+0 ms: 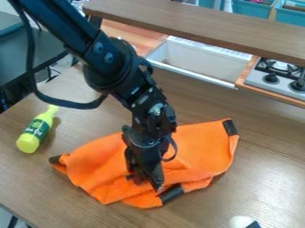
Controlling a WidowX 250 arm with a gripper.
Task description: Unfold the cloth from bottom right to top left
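Note:
An orange cloth lies rumpled on the wooden table, with dark patches at its upper right corner, its left corner and its lower edge. Folds run across its lower middle part. The black gripper points down over the lower middle of the cloth, just left of the dark patch on the lower edge. Its tips are at or very near the fabric; whether they hold any of it cannot be told. The arm hides the middle of the cloth.
A yellow-green bottle with a dark green label lies left of the cloth. A white object with a dark end is at the bottom right edge. Behind the table are a white sink, a stove and a raised wooden shelf.

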